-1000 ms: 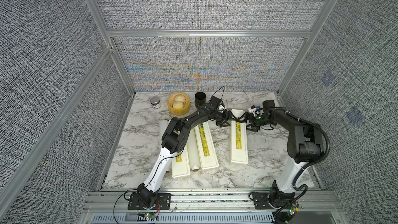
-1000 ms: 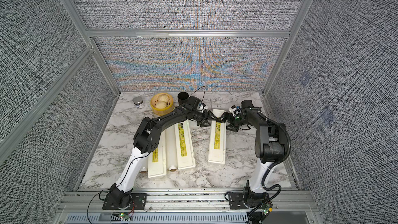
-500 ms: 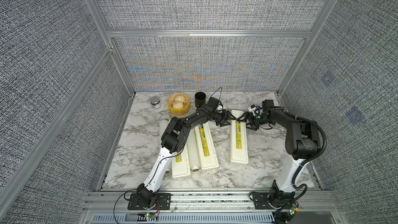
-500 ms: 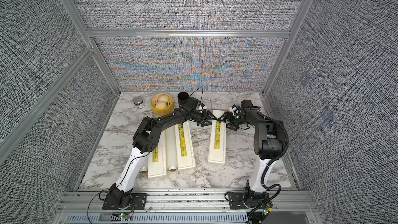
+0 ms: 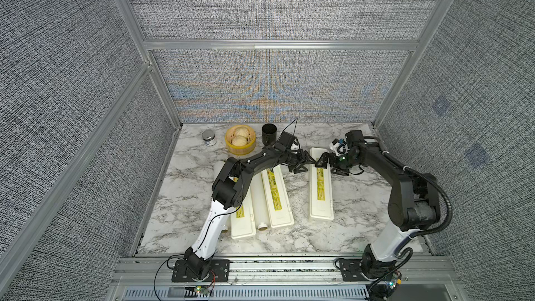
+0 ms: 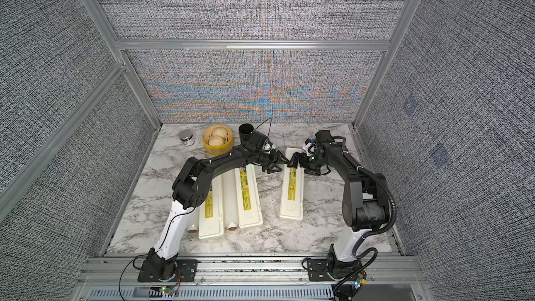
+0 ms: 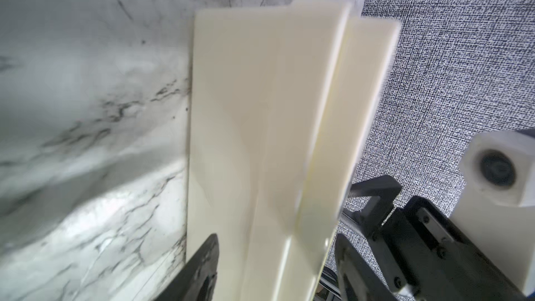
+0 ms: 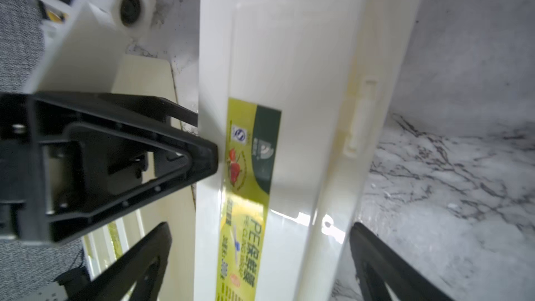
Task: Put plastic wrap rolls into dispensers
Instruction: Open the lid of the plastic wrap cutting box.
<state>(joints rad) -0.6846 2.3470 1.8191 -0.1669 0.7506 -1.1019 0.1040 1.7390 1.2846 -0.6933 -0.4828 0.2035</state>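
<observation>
Both arms are meeting at the far end of the long cream-white plastic dispenser with the yellow-green label strip (image 5: 320, 195), which is lying alone on the grey-veined marble tabletop (image 5: 362, 215), its lid looking shut or barely lifted. The right gripper (image 5: 330, 167) is straddling it with fingers spread wide and gaps showing either side, so it is clamping nothing. The left gripper (image 5: 304, 164) is pressing a fingertip (image 8: 207, 156) to the lid's long edge, fingers parted, though I cannot tell whether they are pinching. A slim translucent-white plastic wrap roll (image 5: 259, 207) is waiting between the two neighbouring dispensers (image 5: 276, 198). Prying risks sliding or tipping the unheld box, the fingertip slipping off glossy plastic, and the crowded grippers knocking together
</observation>
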